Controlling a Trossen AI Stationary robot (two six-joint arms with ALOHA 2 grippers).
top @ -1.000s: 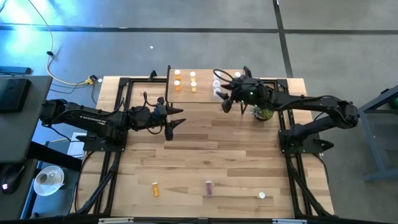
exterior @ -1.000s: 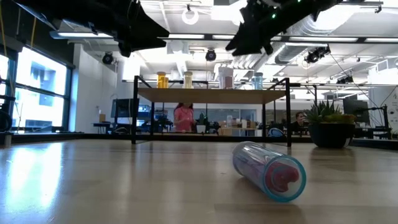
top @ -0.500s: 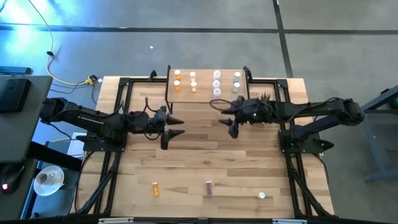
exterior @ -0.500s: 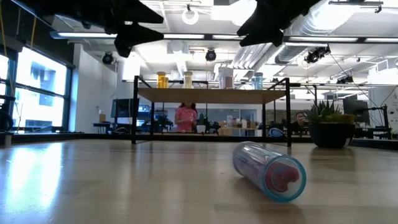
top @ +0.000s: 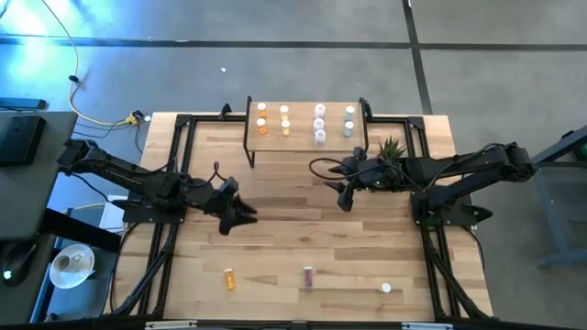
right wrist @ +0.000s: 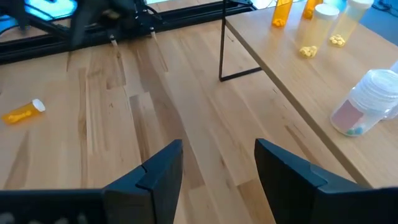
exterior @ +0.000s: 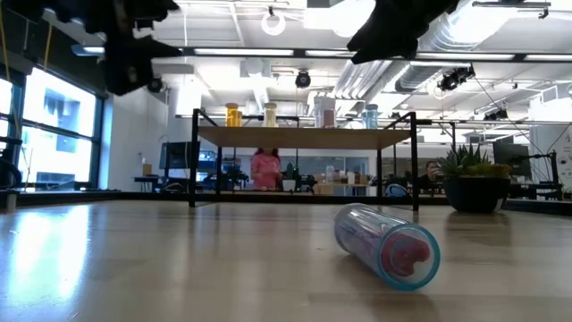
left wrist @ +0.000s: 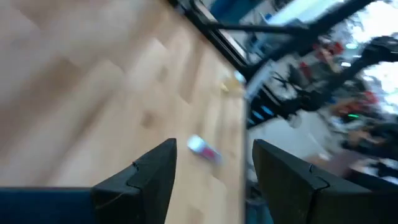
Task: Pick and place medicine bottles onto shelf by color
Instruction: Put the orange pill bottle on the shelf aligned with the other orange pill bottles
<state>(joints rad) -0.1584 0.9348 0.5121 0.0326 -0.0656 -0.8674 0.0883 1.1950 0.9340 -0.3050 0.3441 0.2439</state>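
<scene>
Nine bottles (top: 319, 124) stand on the shelf (top: 303, 141); three bottles (top: 307, 275) lie along the table's (top: 293, 229) near edge

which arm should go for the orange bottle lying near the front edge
Left. The left gripper hangs open and empty over the table's left half, nearer the lying orange bottle. The right gripper, also open, is farther off, by the shelf.

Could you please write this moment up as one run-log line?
left gripper: open, empty, mid-table | right gripper: open, empty, before shelf | three bottles lying at near edge: orange, purple, white
</scene>
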